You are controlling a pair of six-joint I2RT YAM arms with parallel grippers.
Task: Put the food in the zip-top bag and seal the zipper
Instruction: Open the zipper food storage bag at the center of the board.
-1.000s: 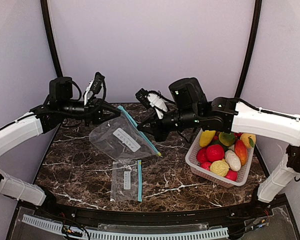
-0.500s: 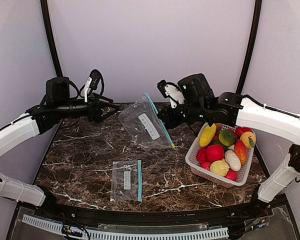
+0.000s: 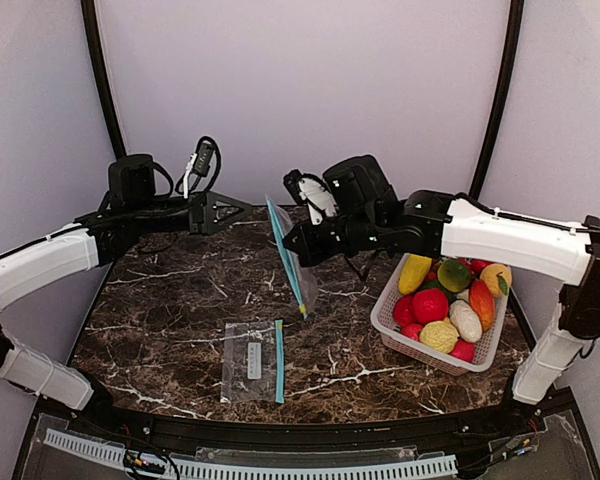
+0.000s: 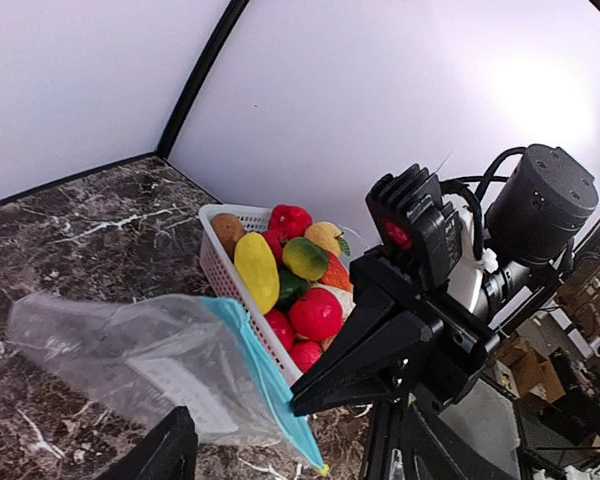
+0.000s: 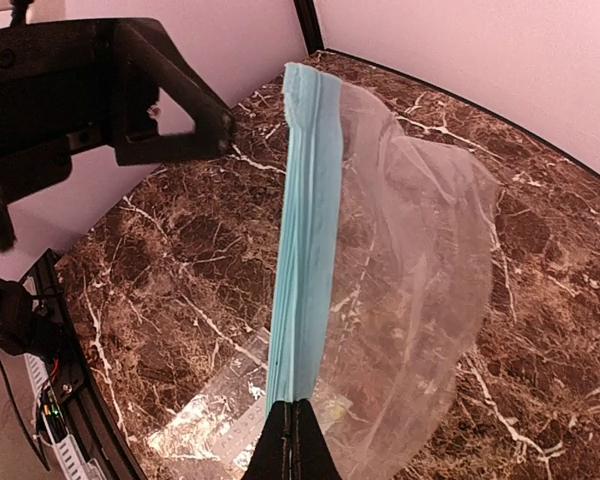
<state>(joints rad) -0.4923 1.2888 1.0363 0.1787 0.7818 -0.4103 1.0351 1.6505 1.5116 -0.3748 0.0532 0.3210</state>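
While the right pincer (image 3: 287, 245) is clamped on the blue zipper strip of the zip-top bag (image 3: 294, 270), the bag hangs in the air at frame ctr in the top view. It is turned edge-on to that camera, w/ the strip running from upper left down to lower right. Whether its lowest corner meets the tabletop (image 3: 160, 320) can't be told. In the right wrist view the two fingers sit together at bottom ctr, pinching the strip partway along. The strip runs up the frame from there, and the clear film spreads out to its right, a white label showing through.

The left pincer (image 3: 235, 211) is at upper left of ctr in the top view. Its jaws are apart w/ nothing btwn them, tips aimed toward the bag, near it but not touching.

The food (image 3: 445, 300) lies heaped in a white slotted basket (image 3: 382, 312) at the right of the frame, on the tabletop: red, yellow, green, orange and pale pcs.

A second bag (image 3: 252, 362) lies flat at lower ctr, well apart from both pincers, blue zipper along its right edge and a white label in the middle.
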